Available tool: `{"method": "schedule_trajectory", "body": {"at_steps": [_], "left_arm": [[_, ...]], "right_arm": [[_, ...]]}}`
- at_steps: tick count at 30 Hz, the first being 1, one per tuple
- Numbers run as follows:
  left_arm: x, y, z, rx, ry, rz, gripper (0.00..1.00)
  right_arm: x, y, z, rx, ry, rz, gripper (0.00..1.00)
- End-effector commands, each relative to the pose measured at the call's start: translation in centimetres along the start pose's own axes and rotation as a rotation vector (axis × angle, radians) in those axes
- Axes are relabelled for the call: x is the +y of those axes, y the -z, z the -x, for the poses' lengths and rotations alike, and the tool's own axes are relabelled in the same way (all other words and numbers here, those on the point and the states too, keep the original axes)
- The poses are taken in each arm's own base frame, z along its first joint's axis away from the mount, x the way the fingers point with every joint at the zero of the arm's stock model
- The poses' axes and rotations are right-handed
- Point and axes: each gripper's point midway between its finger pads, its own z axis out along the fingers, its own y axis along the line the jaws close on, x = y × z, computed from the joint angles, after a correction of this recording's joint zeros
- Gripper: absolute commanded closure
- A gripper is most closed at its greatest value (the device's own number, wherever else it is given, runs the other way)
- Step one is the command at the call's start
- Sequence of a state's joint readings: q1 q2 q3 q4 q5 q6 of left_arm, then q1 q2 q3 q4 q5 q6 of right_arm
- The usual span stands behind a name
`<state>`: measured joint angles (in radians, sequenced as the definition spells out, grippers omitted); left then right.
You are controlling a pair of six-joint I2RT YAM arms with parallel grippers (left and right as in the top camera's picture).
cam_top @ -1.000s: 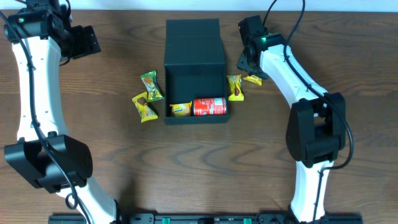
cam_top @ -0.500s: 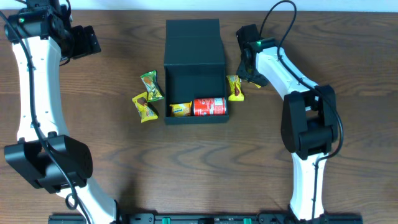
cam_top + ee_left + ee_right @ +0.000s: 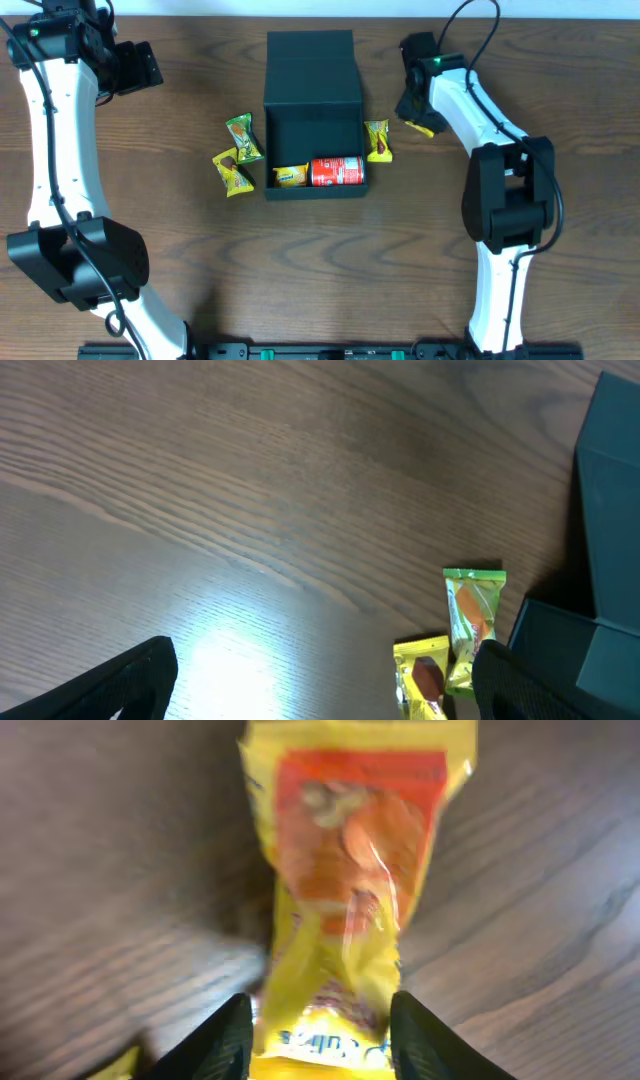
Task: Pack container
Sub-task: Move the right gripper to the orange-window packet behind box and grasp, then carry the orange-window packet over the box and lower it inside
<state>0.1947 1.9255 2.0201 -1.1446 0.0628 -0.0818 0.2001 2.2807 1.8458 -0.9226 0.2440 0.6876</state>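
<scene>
Brown wooden worktop point(image 3: 200, 260) lies under both arms. The right gripper point(image 3: 318, 1038) is pinched onto a yellow snack packet point(image 3: 350, 870), its jaws narrowed to the packet's width. Just beside it, toward the left arm, sits the container point(image 3: 312, 125), lid open. Well beyond that, the left gripper point(image 3: 325, 670) hangs spread wide, holding nothing.

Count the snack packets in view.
5: green packet and yellow packet left of the container; inside packet beside the red can; fourth packet right of it; held packet in the right tool. More may be hidden.
</scene>
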Motion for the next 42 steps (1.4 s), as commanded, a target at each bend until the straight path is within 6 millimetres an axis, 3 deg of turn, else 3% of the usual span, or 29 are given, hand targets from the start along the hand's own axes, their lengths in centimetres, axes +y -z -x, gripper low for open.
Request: {"method": "schedule_trajectory", "body": {"at_steps": [1,6,12,28,32,38,42], "left_arm": [[-0.2,-0.1,-0.1,0.008,0.013,-0.012,0.04],[-0.2,-0.1,-0.2,0.009,0.013,-0.012,0.05],[-0.2,-0.1,-0.2,0.01,0.013,-0.012,0.05],[-0.2,-0.1,-0.1,0.006,0.011,-0.012,0.04],[-0.2,-0.1,-0.1,0.007,0.012,-0.012,0.04],[-0.2,-0.1,-0.1,0.007,0.012,-0.012,0.05],[-0.2,-0.1,-0.1,0.007,0.012,-0.012,0.05]], "right_arm": [[0.4,0.7,0.8,-0.011,0.014,0.019,0.54],[0.1,0.6,0.9,-0.009,0.01,0.015,0.54],[-1.3,0.2,1.9,-0.007,-0.025,0.005,0.66],[-0.7,-1.0,0.9,0.058,-0.03,0.05,0.66],[-0.7,-1.1,1.1,0.052,-0.033,0.054,0.73],[-0.8,-1.1,1.1,0.054,-0.035,0.051,0.95],[-1.0,-1.1,1.2,0.052,-0.036,0.047,0.98]]}}
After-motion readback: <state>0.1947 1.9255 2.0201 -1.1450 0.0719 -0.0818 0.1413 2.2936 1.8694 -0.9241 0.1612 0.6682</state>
